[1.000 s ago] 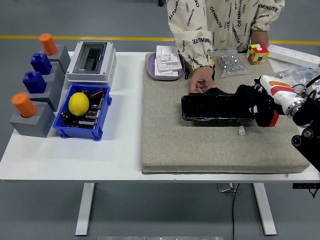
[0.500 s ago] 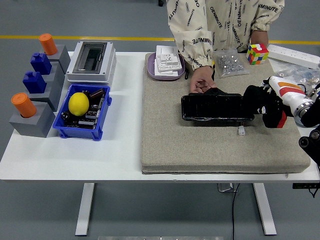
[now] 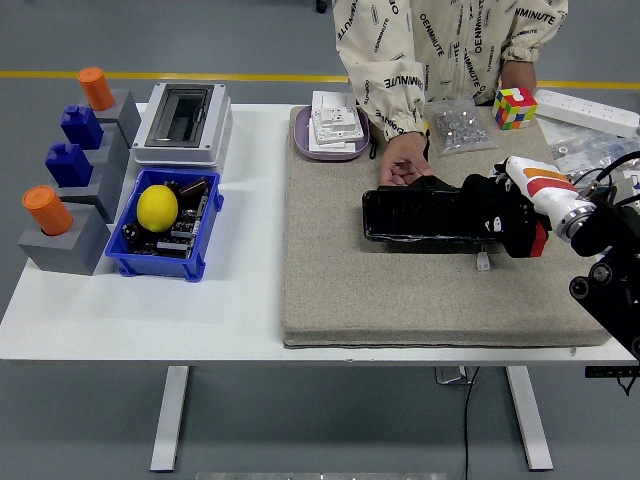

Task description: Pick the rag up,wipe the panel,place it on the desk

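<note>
Now my right hand (image 3: 500, 215) is clenched around the dark rag (image 3: 478, 205), pressing it on the right end of the glossy black rectangular panel (image 3: 420, 216) lying on the grey felt mat (image 3: 380, 290). Opposite, a person's hand (image 3: 404, 162) steadies the panel's far edge.

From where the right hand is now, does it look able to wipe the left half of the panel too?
Probably yes. The right hand with the rag is at the panel's right end; its top looks clear. The person's hand touches only the far edge.
</note>
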Controlling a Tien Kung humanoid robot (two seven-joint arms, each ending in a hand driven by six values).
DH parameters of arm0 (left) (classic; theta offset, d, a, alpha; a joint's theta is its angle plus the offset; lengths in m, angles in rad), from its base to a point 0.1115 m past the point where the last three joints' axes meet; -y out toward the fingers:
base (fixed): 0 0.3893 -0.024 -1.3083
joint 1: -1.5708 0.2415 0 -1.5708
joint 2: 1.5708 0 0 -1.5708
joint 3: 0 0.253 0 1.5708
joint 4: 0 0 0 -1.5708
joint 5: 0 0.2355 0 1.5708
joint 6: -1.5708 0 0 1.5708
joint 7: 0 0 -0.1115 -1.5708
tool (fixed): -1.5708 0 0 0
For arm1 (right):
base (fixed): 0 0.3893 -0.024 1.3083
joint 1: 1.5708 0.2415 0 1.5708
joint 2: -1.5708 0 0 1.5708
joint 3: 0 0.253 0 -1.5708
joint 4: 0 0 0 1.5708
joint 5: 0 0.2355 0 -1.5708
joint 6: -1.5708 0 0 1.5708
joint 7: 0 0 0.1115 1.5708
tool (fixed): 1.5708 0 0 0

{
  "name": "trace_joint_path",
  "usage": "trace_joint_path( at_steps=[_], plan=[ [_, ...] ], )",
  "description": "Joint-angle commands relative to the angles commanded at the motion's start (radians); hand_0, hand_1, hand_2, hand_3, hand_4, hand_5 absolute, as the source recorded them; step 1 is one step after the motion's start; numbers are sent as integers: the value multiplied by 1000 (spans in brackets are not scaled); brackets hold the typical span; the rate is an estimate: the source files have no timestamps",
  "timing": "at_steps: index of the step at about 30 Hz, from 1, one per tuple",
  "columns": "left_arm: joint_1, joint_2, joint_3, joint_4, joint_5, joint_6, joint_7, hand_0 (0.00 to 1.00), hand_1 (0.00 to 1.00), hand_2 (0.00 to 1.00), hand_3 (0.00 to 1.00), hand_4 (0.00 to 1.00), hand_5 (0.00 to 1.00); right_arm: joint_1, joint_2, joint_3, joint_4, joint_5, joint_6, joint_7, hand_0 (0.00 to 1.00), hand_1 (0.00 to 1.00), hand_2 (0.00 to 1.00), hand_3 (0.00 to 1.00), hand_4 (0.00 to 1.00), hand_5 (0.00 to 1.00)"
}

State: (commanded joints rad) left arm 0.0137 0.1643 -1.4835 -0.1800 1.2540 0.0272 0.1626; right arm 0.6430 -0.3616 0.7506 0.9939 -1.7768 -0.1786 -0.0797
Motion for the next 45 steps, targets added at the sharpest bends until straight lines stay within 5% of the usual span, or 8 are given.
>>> trace_joint_path(
  at_steps=[12,28,39,45],
  plan=[
    [0,3,-2,0,4,1,2,642,691,733,564,594,471,46,70,-42,-5,4,-1,0,258,340,424,423,992,27],
    [-5,5,5,0,1,0,2,644,691,733,564,591,468,115,215,-140,-5,9,-2,-3,258,340,424,424,992,27],
    [-6,4,3,0,2,0,3,643,691,733,565,591,468,140,262,-206,8,19,1,-4,258,340,424,423,992,26],
    [-5,4,-3,0,6,1,4,643,691,733,565,592,468,136,255,-205,-6,23,1,-3,258,340,424,424,992,26]
  ],
)
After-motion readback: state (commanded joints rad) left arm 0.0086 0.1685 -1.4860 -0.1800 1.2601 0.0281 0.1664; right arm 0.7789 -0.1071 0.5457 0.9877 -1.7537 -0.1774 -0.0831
